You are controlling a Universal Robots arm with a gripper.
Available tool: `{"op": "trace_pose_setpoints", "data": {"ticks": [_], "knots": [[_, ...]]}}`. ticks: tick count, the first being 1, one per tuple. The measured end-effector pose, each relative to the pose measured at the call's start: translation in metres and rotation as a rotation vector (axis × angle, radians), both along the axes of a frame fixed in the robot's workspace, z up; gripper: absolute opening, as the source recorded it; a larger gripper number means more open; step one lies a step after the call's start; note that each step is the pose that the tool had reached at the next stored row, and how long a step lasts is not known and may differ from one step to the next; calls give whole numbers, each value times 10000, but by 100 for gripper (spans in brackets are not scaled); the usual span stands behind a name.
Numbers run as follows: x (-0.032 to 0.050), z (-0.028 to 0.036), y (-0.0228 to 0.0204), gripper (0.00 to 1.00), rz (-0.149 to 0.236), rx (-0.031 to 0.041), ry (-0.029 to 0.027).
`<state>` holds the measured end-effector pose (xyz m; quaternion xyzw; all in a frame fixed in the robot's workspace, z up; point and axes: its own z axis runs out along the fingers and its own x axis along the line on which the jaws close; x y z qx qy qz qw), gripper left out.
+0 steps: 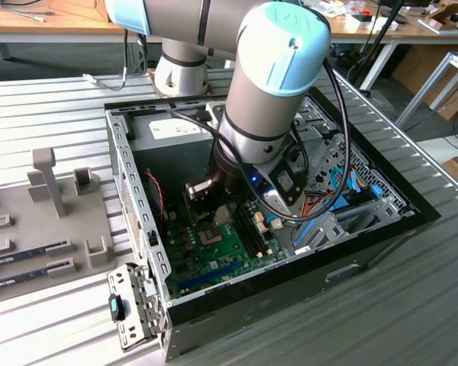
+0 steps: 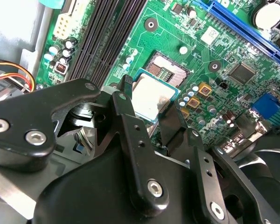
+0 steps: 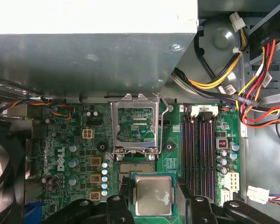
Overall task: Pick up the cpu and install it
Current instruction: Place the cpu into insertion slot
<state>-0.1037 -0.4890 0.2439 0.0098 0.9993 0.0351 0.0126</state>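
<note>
Cpu (image 3: 153, 195): small thin square, dull silver-grey metal top with faint smudges, narrow green circuit-board rim on all sides. It lies level in both wrist views.

Hand (image 2: 151, 103): narrow, clamped on the cpu, with black fingers (image 3: 125, 193) pressing two opposite edges. The other two edges are free.

Position: inside the open case (image 1: 126, 160), over the green motherboard (image 3: 74, 140). The far part of the chip overlaps the socket (image 2: 167, 70). Whether it touches the socket or hangs just above it, I cannot tell.

Edges and room:
- The socket's metal frame (image 3: 134, 122) is swung open on the side away from the hand, so the pin field is uncovered.
- The memory slots (image 3: 200, 149) run parallel, just beside one finger.
- Small round capacitors and yellow square parts stand near the other finger.
- The grey power supply (image 3: 84, 51) stands beyond the frame like a wall.
- A bundle of yellow, red and black cables (image 3: 252, 93) runs past the slots.
- A black fan (image 3: 2, 172) sits at the board's edge, apart from the chip.

In the exterior view the arm reaches down through the case's open side. The case stands on a ribbed metal worktop (image 1: 412, 305).
</note>
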Motion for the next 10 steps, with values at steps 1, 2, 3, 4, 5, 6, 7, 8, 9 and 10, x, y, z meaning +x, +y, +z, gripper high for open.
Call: {"op": "trace_pose_setpoints", "data": {"ticks": [1, 2, 3, 4, 5, 6, 7, 8, 9, 10], "knots": [[0, -2, -1, 47, 0, 0, 0], [0, -4, -2, 47, 0, 0, 0], [0, -5, -2, 47, 0, 0, 0], [0, -7, -3, 47, 0, 0, 0], [0, -9, -4, 47, 0, 0, 0], [0, -11, -5, 47, 0, 0, 0], [0, -13, -5, 47, 0, -1, 0], [0, -21, -8, 47, 0, 0, 0], [0, -32, -13, 47, 0, 0, 0], [0, -36, -15, 47, 0, 0, 0]]}}
